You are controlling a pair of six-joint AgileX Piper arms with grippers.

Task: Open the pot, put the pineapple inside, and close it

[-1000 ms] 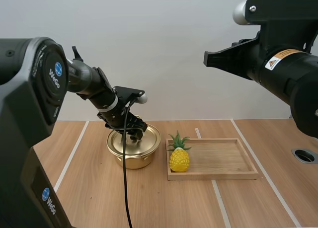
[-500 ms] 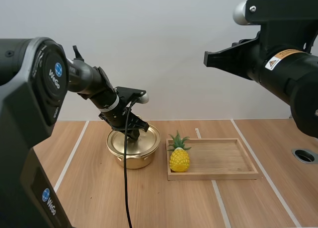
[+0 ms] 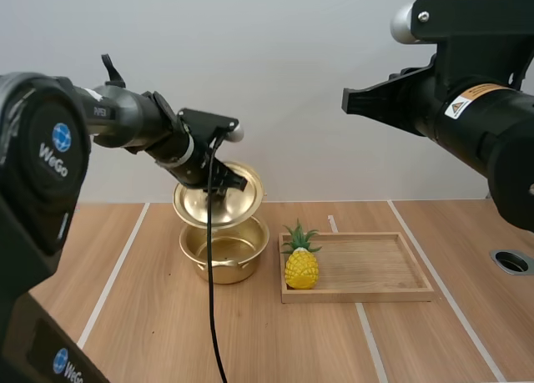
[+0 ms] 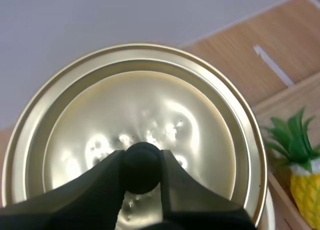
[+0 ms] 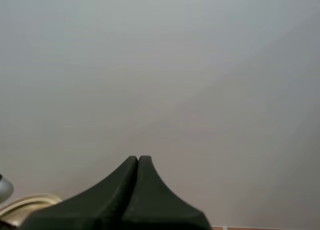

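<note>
Left gripper (image 4: 141, 157) clamping knob (image 4: 142, 171) of lid (image 4: 150, 102), holding lid tilted above open pot (image 3: 224, 258). Pineapple (image 3: 301, 266) standing at tray (image 3: 375, 270) left end. Right gripper (image 5: 138, 162) fingers pressing together, gripping nothing.

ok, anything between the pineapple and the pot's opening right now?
Partly. The lid, pinched by its knob in the left jaws, hangs tilted right above the open pot. Between the pineapple, at the tray's left end, and the pot's side, nothing visible stands.
</note>
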